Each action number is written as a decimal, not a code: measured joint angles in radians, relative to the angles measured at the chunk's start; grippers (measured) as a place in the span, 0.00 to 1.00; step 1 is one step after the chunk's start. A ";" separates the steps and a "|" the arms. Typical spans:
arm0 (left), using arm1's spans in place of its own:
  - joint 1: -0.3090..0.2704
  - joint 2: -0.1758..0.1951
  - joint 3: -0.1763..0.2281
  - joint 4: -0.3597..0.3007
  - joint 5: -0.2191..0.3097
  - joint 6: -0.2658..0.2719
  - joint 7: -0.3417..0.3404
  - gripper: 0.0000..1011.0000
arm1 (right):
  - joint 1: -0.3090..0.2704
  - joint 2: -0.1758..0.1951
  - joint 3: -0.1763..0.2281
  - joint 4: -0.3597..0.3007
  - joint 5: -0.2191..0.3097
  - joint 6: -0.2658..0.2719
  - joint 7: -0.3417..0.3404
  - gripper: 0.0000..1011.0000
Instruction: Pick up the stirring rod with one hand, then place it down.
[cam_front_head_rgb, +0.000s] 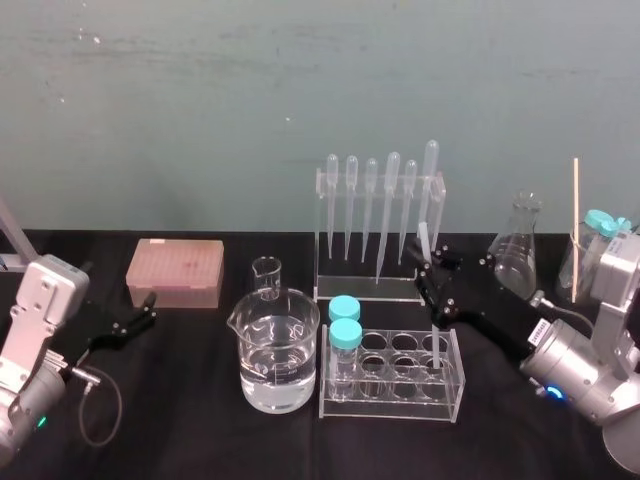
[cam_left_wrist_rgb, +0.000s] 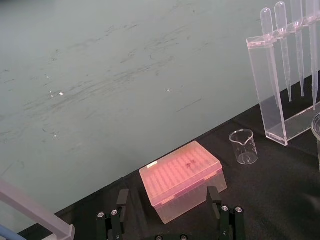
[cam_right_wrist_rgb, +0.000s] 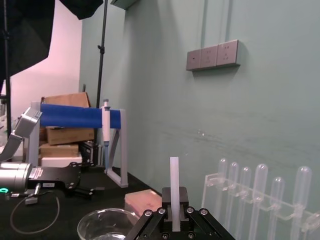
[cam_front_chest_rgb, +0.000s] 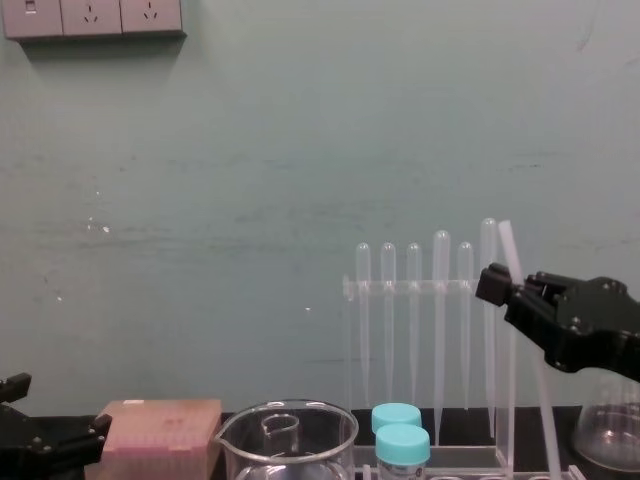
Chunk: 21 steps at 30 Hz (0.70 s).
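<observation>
Right gripper (cam_front_head_rgb: 434, 270) pinching stirring rod (cam_right_wrist_rgb: 174, 175), near upright.
Lower end reaches the tube rack (cam_front_head_rgb: 456, 388); left gripper (cam_front_head_rgb: 148, 310) spread, near the pink box (cam_front_head_rgb: 175, 272).

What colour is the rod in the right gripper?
Translucent whitish: the stirring rod, in the right gripper, shows best in the right wrist view.

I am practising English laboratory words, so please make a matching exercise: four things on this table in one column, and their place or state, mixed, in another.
1 stirring rod
2 big beaker
3 pink box
4 blue-capped tubes

A in the clear rack
B gripped by the right end effector
C partly filled with clear liquid
D on the table's left side

Pairs: 1-B, 2-C, 3-D, 4-A
</observation>
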<state>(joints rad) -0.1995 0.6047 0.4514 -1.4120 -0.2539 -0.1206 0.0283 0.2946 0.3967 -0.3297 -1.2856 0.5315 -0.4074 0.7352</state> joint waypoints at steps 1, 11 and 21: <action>0.000 0.000 0.000 0.000 0.000 0.000 0.000 0.99 | 0.004 -0.001 -0.003 0.007 0.002 0.001 0.005 0.07; 0.000 0.000 0.000 0.000 0.000 0.000 0.000 0.99 | 0.026 -0.005 -0.030 0.066 0.011 0.022 0.034 0.07; 0.000 0.000 0.000 0.000 0.000 0.000 0.000 0.99 | 0.048 -0.002 -0.064 0.119 0.001 0.047 0.051 0.07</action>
<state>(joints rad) -0.1995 0.6047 0.4514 -1.4120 -0.2539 -0.1205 0.0283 0.3429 0.3948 -0.3940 -1.1667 0.5328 -0.3604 0.7859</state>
